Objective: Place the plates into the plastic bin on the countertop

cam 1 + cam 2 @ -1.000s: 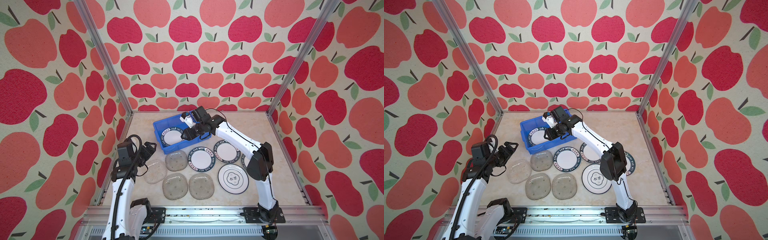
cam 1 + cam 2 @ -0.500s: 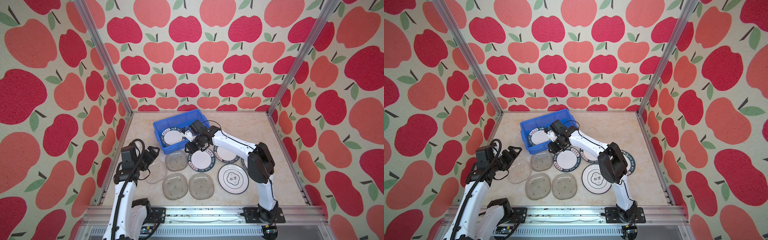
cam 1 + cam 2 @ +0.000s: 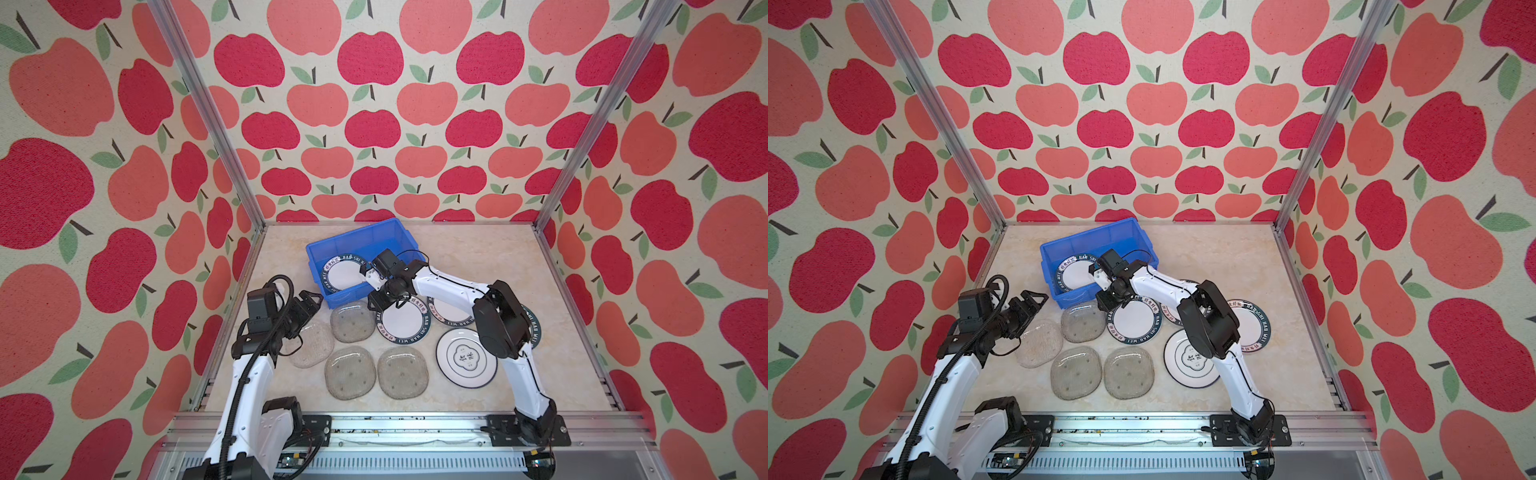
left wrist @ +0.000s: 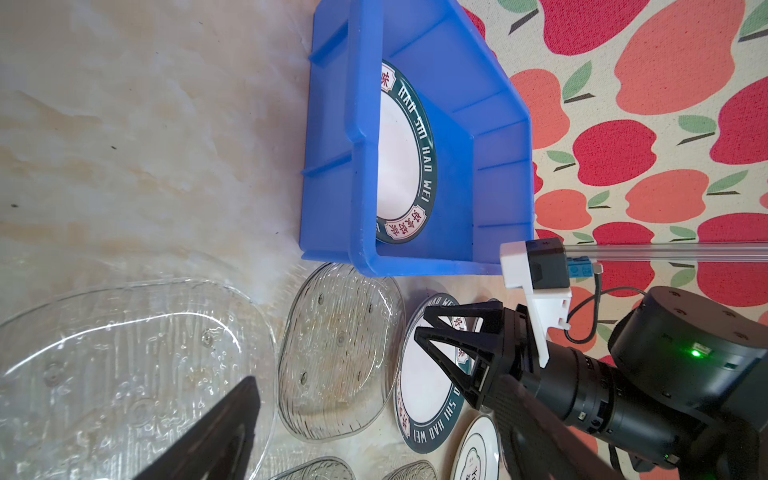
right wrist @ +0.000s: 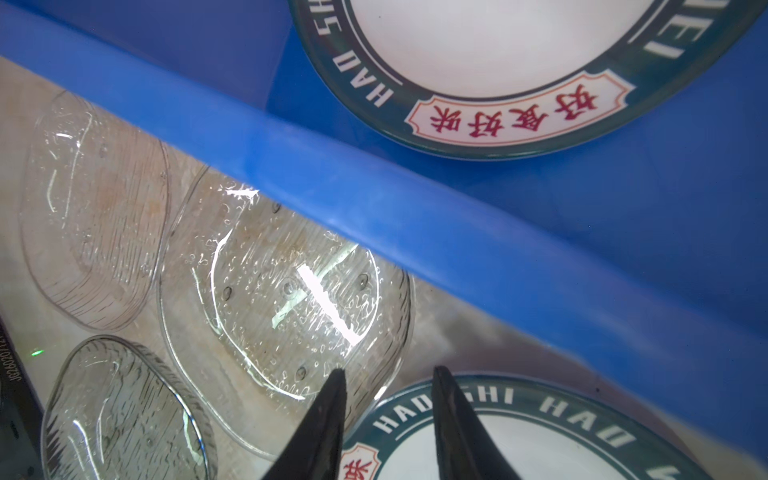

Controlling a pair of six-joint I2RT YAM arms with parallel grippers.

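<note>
Both arms are showing white shells (image 3: 446,286), bulky black joints (image 3: 498,324) and looping black cables (image 3: 237,399); a green light (image 4: 695,353) is glowing.

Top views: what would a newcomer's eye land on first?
The loud apple-patterned walls, then the bright blue bin toward the back of the countertop, holding one lettered plate. In front of it, the right gripper hovers above a second lettered plate rim, beside four clear glass plates.
</note>
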